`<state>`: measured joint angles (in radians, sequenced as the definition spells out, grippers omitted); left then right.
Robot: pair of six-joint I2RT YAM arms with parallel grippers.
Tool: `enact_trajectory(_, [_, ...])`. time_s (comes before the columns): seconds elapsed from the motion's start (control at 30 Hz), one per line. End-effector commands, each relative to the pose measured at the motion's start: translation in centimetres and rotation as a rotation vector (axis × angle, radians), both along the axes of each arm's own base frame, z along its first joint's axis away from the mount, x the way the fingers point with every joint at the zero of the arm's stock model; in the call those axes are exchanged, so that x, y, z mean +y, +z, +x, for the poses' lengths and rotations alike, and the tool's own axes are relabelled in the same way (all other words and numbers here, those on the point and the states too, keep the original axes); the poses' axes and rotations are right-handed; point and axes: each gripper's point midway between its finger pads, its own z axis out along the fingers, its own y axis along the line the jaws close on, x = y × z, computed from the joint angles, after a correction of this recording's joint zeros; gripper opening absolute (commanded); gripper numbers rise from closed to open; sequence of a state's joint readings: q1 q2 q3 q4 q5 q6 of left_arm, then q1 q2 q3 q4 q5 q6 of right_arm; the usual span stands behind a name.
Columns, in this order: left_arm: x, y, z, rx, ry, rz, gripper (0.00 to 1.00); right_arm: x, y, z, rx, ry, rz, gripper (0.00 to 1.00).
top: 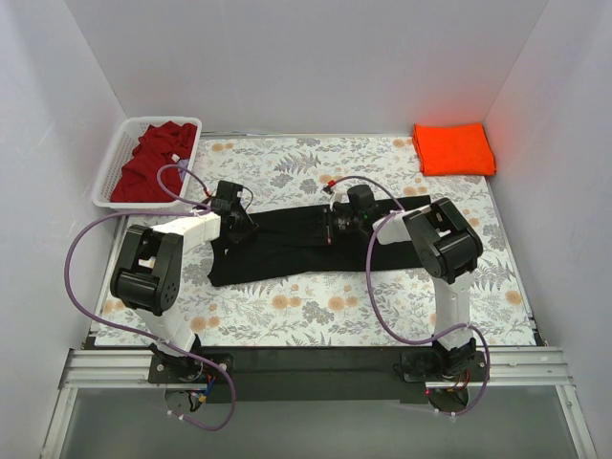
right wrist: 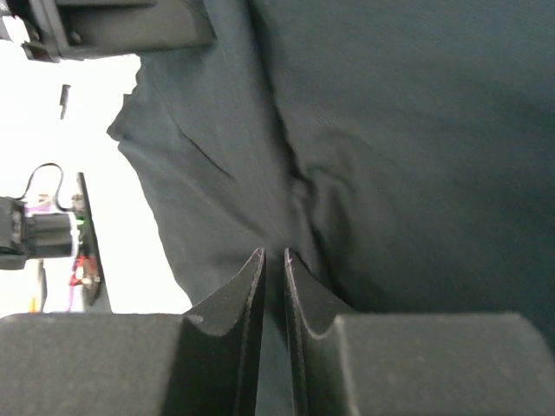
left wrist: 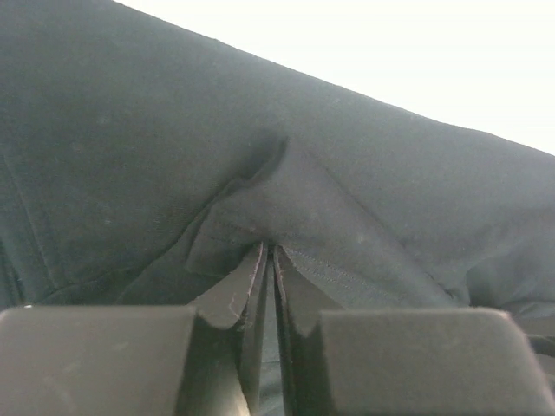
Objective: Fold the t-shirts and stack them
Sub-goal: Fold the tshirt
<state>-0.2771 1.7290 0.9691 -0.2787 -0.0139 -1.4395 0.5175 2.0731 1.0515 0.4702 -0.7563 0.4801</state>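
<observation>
You have the left gripper (left wrist: 270, 260) and right gripper (right wrist: 271, 260) each pinched on the limp, light black shirt (top: 287, 253); grasp its edges so it won't sag.

Both arms reach forward, elbows raised, wrists angled inward; left gripper (left wrist: 269, 253) and right gripper (right wrist: 272, 257) each pinch the black t-shirt (top: 287, 251).

Top view bright, even, sharp. Wrist views: bg blown out white, black cloth dim, near gripper parts blurred.
</observation>
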Motion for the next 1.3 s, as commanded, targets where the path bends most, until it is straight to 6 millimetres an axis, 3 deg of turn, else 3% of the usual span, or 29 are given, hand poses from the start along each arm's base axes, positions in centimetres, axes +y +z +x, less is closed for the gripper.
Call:
enact_trajectory(0.0, [2.4,0.9,0.1,-0.009,0.032,0.116,0.12,-1.8,2.4,0.8,-0.100,-0.029,-0.001,0.22])
enact_trajectory(0.07, [2.6,2.2,0.7,-0.039,0.029,0.127,0.17,-3.0,3.0,0.5,-0.108,-0.045,-0.016,0.23])
enact_trajectory(0.1, [2.4,4.1,1.5,-0.085,0.031,0.117,0.22,-3.6,4.4,0.4,-0.135,-0.054,-0.019,0.25])
enact_trajectory(0.13, [2.5,4.9,1.5,-0.092,0.028,0.121,0.25,-4.7,4.5,1.1,-0.167,-0.088,-0.057,0.27])
enact_trajectory(0.17, [2.3,6.0,1.8,-0.116,0.026,0.116,0.29,-5.9,3.7,0.5,-0.130,-0.105,-0.120,0.28])
enact_trajectory(0.2, [2.0,7.3,2.0,-0.145,0.022,0.112,0.36,-7.0,4.5,0.7,-0.157,-0.134,-0.160,0.32])
enact_trajectory(0.23, [2.1,8.9,1.8,-0.174,0.021,0.111,0.40,-8.8,3.8,1.8,-0.177,-0.207,-0.254,0.34])
enact_trajectory(0.37, [2.4,11.3,-0.5,-0.201,0.048,0.142,0.42,-14.5,1.9,1.2,-0.180,-0.322,-0.547,0.37])
enact_trajectory(0.43, [2.6,10.6,-2.3,-0.166,0.053,0.148,0.42,-17.1,1.1,0.3,-0.162,-0.379,-0.661,0.38])
enact_trajectory(0.53, [3.3,8.2,-5.0,-0.100,0.080,0.142,0.42,-19.1,0.2,-0.6,-0.150,-0.428,-0.748,0.38])
enact_trajectory(0.57, [3.7,6.5,-6.4,-0.057,0.080,0.153,0.40,-19.9,0.1,-0.6,-0.155,-0.451,-0.783,0.38])
enact_trajectory(0.7, [4.4,3.2,-8.2,0.015,0.112,0.164,0.36,-21.3,-1.6,-1.5,-0.124,-0.449,-0.864,0.39])
enact_trajectory(0.83, [5.0,0.6,-8.3,0.081,0.130,0.196,0.34,-21.8,-3.5,-3.8,-0.036,-0.400,-0.902,0.39])
enact_trajectory(0.97, [6.9,-2.2,-7.0,0.171,0.144,0.286,0.33,-21.5,-4.7,-7.9,0.068,-0.365,-0.880,0.39])
enact_trajectory(1.0, [7.9,-2.7,-6.5,0.193,0.162,0.300,0.33,-21.5,-4.8,-9.8,0.105,-0.337,-0.873,0.39])
enact_trajectory(1.03, [8.0,-2.0,-4.4,0.170,0.167,0.298,0.31,-20.8,-4.9,-11.3,0.128,-0.301,-0.867,0.39])
enact_trajectory(1.07, [8.7,-3.6,-4.1,0.221,0.138,0.344,0.30,-20.6,-4.9,-12.4,0.143,-0.283,-0.867,0.39])
enact_trajectory(1.1, [9.2,-3.5,-2.7,0.216,0.142,0.362,0.30,-20.1,-5.0,-14.6,0.165,-0.252,-0.869,0.39])
enact_trajectory(1.13, [9.0,-2.6,-0.2,0.180,0.139,0.374,0.30,-19.5,-4.8,-15.9,0.184,-0.228,-0.850,0.39])
enact_trajectory(1.2, [9.0,-3.8,2.0,0.196,0.087,0.418,0.30,-18.0,-4.2,-18.0,0.215,-0.209,-0.804,0.39])
enact_trajectory(1.23, [8.8,-3.8,3.1,0.192,0.072,0.423,0.31,-16.9,-4.1,-20.1,0.228,-0.140,-0.783,0.38])
enact_trajectory(1.27, [8.1,-3.6,5.9,0.160,0.062,0.416,0.32,-16.2,-3.8,-21.0,0.238,-0.122,-0.764,0.39])
